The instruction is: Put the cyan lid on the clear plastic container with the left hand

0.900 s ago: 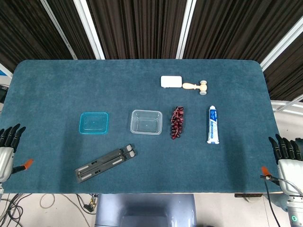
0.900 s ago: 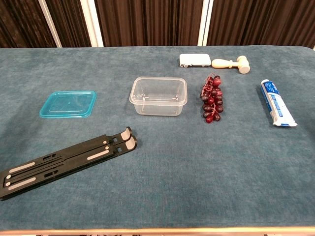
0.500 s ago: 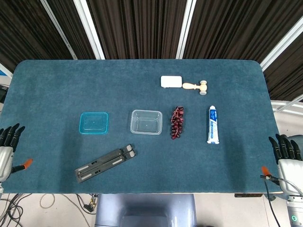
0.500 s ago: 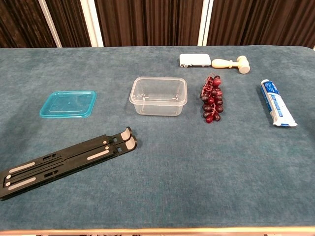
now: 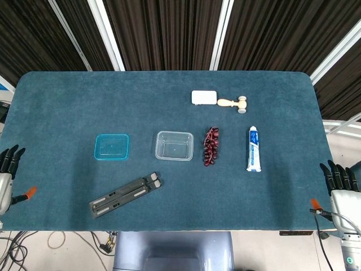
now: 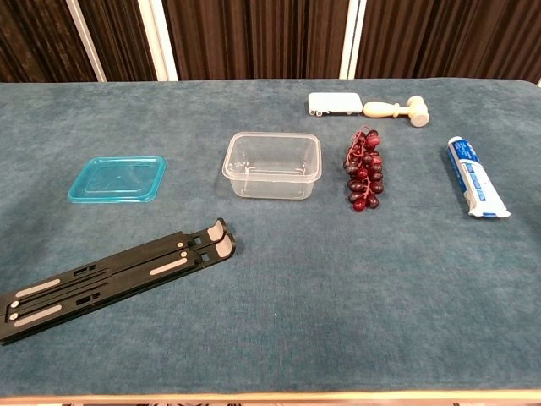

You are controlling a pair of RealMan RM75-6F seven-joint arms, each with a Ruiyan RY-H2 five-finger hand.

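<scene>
**A:** Cyan and flat, the lid [image 5: 111,147] lies on the teal table [image 5: 67,107] to the left of the clear plastic container [image 5: 174,145], a plain gap between them. Nothing touches it.

**B:** So which step are we on?

**A:** The very first, by my reading. The left robot hand [image 5: 5,178] sits over the table's left end, fingers apart and holding nothing. The right robot hand [image 5: 342,192] is off the right edge, fingers apart, empty.

**B:** What does the next move call for?

**A:** The left robot hand has to move across the table to the lid and get hold of it. That looks awkward: the lid is thin, with a low raised rim, lying flush on the cloth, so a pinch at one edge seems likeliest. The black folding stand [image 6: 118,275] lies just in front of it and should be kept clear of.

**B:** And the container?

**A:** Upright, open at the top, empty, rectangular with rounded corners, so the lid must be carried right and squared to its rim. A bunch of dark red grapes [image 5: 210,145] lies just right of it.
</scene>
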